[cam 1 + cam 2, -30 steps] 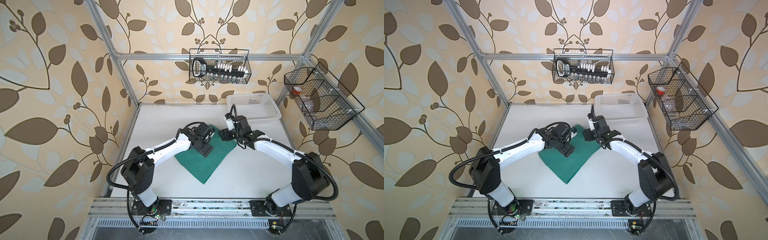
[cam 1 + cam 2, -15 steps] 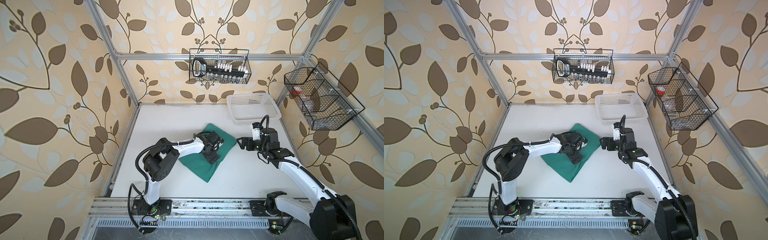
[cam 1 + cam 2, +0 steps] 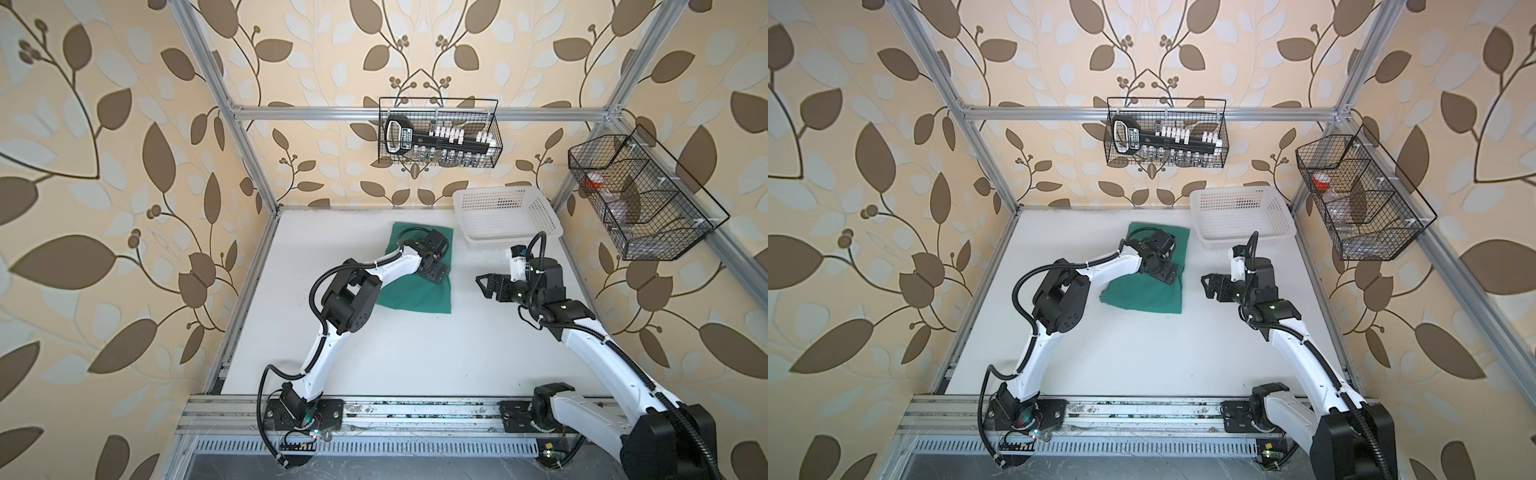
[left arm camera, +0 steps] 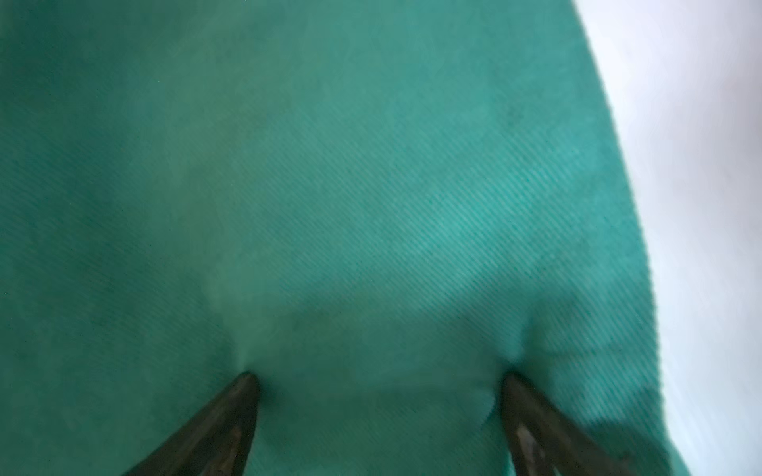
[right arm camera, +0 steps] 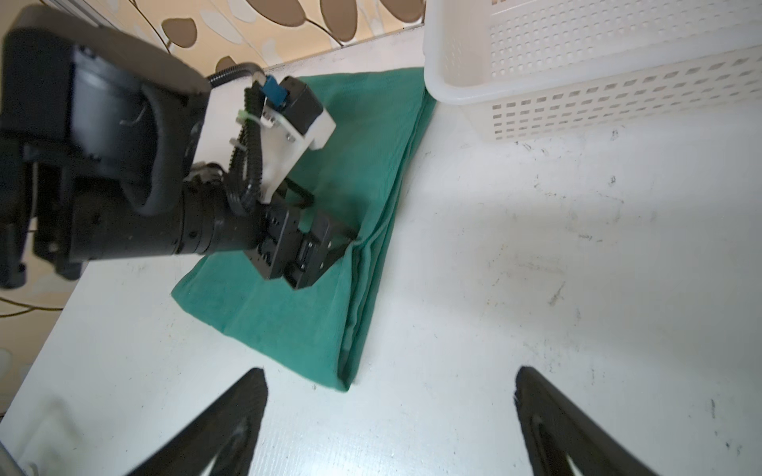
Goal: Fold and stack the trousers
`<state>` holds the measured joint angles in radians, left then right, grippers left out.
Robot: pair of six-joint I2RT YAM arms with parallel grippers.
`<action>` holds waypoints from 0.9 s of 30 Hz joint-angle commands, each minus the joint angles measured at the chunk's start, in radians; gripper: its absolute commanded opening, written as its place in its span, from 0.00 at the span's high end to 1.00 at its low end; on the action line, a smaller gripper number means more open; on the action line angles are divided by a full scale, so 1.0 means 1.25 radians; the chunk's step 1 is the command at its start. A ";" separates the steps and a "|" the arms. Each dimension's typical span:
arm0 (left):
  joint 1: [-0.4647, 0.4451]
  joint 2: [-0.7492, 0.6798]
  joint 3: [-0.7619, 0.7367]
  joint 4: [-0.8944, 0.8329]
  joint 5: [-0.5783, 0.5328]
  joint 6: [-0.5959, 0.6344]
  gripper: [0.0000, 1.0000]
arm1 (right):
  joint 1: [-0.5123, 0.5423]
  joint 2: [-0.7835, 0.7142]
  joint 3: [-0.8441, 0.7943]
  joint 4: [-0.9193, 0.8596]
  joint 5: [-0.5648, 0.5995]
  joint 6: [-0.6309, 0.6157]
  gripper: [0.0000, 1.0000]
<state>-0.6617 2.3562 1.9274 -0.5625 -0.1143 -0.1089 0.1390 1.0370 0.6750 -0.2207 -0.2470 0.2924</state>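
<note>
Leaf-patterned wallpaper surrounds a white surface (image 3: 415, 357) set inside an aluminium frame. The trousers (image 3: 415, 297), folded into a flat teal rectangle, lie toward the rear of the surface, about midway across in both top views. Their far right corner is just beside the white basket (image 3: 505, 208).

The left claw (image 4: 377, 381) bears down on top of the bundle near its right-hand edge. Its jaws are spread wide and released, and each fingertip (image 4: 243, 389) dimples the cloth, with nothing pinched between them. The left arm reaches across the bundle, its elbow beside the near left corner in both top views.

The right claw (image 3: 484, 286) hovers over bare surface to the right of the trousers, well apart from them. It points toward them with its jaws wide and empty. The right wrist view shows the bundle's layered fold edge facing this claw, with the left claw planted just behind that edge.

The basket sits in the rear right corner. One black wire rack (image 3: 438, 133) hangs on the rear wall and another (image 3: 640, 199) on the right wall.

A second earlier the trousers lay as a diamond nearer the middle of the surface, with both claws at its far corner. Since then the bundle has turned square to the rear wall and slid back toward it. The left claw is still on the bundle, while the right arm has swung off to the right.
</note>
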 commanded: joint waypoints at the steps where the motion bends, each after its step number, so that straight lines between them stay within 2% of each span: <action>1: 0.028 0.077 0.079 -0.067 -0.048 0.001 0.08 | -0.002 -0.012 -0.025 0.001 -0.025 0.012 0.06; 8: 0.070 0.157 0.208 -0.052 -0.045 0.078 0.09 | -0.002 -0.016 -0.038 -0.001 -0.022 0.011 0.05; 12: 0.088 0.172 0.218 -0.024 -0.055 0.134 0.09 | -0.002 -0.016 -0.043 -0.009 -0.016 0.002 0.05; 18: 0.091 0.097 0.218 -0.031 -0.033 0.174 0.07 | -0.002 -0.006 -0.039 -0.009 -0.011 -0.004 0.05; 20: 0.086 0.036 0.188 -0.049 0.009 0.150 0.07 | -0.002 0.002 -0.038 -0.004 -0.011 -0.005 0.05; 23: 0.080 -0.070 0.082 -0.070 0.113 0.109 0.06 | -0.002 0.013 -0.047 -0.004 -0.018 0.004 0.05; 27: 0.077 -0.190 -0.077 -0.089 0.121 -0.022 0.09 | -0.002 0.018 -0.060 0.011 -0.031 0.008 0.05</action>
<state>-0.5621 2.2681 1.9007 -0.6231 -0.0166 -0.0238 0.1390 1.0500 0.6182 -0.2169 -0.2634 0.3065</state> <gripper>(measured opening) 0.915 0.948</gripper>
